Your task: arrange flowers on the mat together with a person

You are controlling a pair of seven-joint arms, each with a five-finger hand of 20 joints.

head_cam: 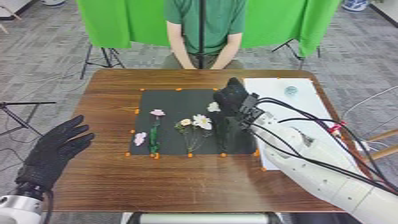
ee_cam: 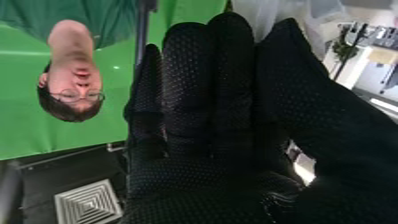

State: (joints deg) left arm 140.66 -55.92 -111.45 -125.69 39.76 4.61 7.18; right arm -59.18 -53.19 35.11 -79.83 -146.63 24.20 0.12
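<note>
In the head view my right hand (head_cam: 233, 97) is over the right part of the black mat (head_cam: 178, 97), beside a small white flower (head_cam: 213, 107). My left hand (head_cam: 53, 150) stands with straight fingers off the mat's left side. A pink flower (head_cam: 157, 113) on a green stem, another pink blossom (head_cam: 139, 138), a white flower (head_cam: 202, 121) and a small cream flower (head_cam: 186, 122) lie on the mat. In the right wrist view my right hand (ee_cam: 213, 125) has its fingers bent in, nothing seen in its palm.
A white sheet (head_cam: 306, 100) with a small bluish item (head_cam: 290, 90) lies on the table's right, partly under the right arm. Orange pieces line the mat's edges on the brown table (head_cam: 133, 182). A person sits at the far edge, hands low, off the flowers.
</note>
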